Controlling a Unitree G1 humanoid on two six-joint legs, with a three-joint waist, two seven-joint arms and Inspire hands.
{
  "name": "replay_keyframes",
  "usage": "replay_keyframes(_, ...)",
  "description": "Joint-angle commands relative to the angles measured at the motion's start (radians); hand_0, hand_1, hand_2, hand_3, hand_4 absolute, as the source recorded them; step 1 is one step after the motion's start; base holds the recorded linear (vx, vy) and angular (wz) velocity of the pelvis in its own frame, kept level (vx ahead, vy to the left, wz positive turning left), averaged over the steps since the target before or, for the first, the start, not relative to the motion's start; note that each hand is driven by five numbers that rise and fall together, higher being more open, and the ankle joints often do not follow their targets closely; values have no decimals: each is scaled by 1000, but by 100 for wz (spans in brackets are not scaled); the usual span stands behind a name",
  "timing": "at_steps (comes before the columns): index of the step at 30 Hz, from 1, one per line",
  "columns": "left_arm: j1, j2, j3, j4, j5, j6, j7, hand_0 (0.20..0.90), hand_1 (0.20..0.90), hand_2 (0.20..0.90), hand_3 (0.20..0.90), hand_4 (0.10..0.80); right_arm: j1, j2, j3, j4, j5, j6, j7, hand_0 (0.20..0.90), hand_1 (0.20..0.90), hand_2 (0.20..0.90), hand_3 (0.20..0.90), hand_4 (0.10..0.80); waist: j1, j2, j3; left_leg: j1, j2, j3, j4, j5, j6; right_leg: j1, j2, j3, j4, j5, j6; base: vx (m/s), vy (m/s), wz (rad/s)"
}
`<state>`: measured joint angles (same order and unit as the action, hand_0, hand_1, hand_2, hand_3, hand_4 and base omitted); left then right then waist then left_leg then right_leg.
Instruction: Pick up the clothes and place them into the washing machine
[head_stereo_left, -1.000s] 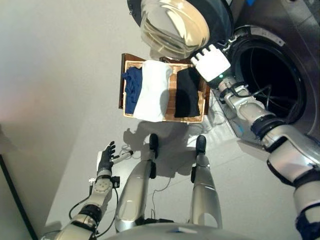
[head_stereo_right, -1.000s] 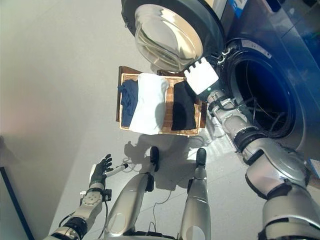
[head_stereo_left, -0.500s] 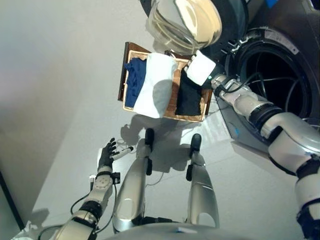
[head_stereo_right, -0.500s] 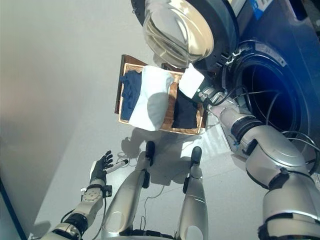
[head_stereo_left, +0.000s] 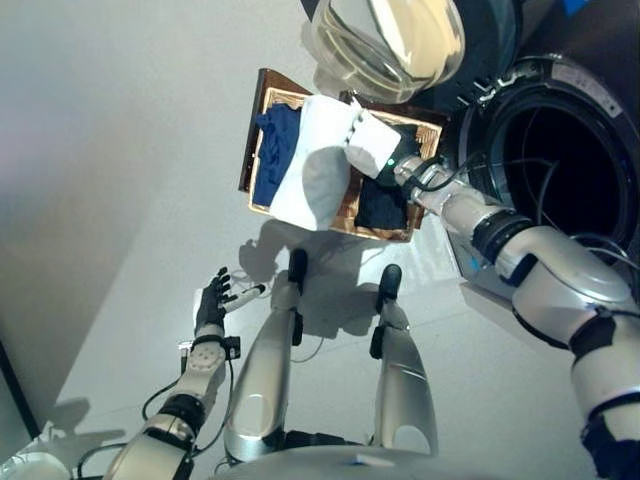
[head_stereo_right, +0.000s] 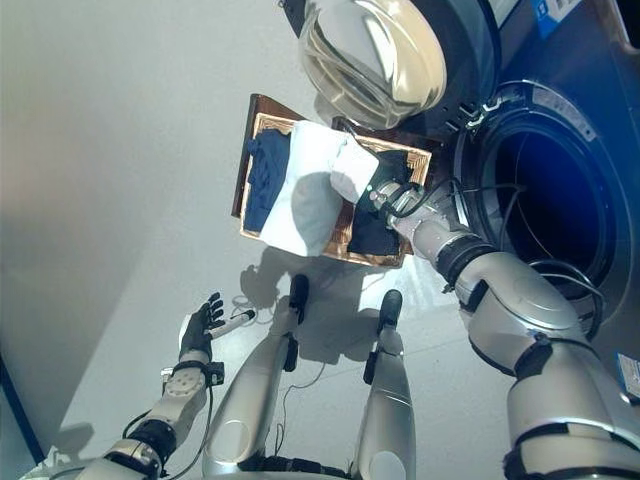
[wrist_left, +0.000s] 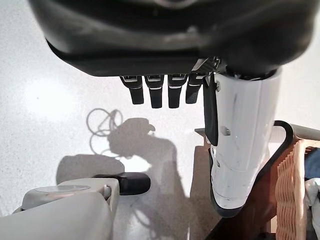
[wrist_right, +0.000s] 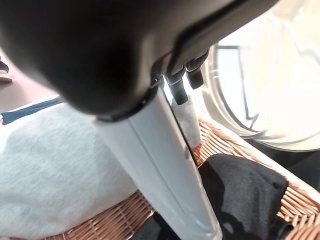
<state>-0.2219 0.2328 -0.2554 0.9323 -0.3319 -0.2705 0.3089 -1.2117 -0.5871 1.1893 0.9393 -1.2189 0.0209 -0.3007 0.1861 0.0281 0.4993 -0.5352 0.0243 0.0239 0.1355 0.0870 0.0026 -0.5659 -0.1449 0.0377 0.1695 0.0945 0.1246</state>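
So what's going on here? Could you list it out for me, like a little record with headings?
basket: wicker basket on the floor by the washing machine
clothes: navy garment, white garment, black garment, side by side in the basket
machine door: open, drum looks empty
right hand: over the basket between white and black garments, fingers straight, holding nothing
left hand: low at the robot's side, open, idle
progress: nothing loaded yet

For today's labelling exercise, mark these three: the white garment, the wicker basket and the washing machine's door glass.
white garment (head_stereo_left: 315, 175), left eye view, middle of the cloth.
wicker basket (head_stereo_left: 258, 150), left eye view, its outer left wall.
door glass (head_stereo_right: 370, 50), right eye view, centre of the glass bowl.
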Motion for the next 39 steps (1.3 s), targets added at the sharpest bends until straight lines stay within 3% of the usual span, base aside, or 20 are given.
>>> replay_keyframes(1, 3, 67, -9, -49, -16, -54, 44, 900, 900, 900, 900, 800, -146, -6, -4, -36, 15, 13, -28, 900, 900, 900, 900, 800, 44, 14, 8, -32, 32, -17, -21, 29, -104, 10, -8, -3, 113, -80, -3, 0, 0, 0)
replay_keyframes(22, 42, 80, 10, -138, -18, -67, 28, 900, 900, 900, 900, 800, -41, -108, -12, -11, 44, -26, 0, 900, 900, 900, 900, 800, 42, 17, 21, -64, 27, -35, -35, 45, -101, -26, -5, -12, 124, -80, -7, -3, 0, 2)
replay_keyframes(39, 69, 99, 4, -203, -19, -72, 18, 900, 900, 900, 900, 800, -19, -120, -32, 16, 102, -38, 11, 900, 900, 900, 900, 800, 44, 34, 21, -108, 22, -47, -45, 63, -101, -72, -3, -17, 126, -73, -7, -1, -2, 1)
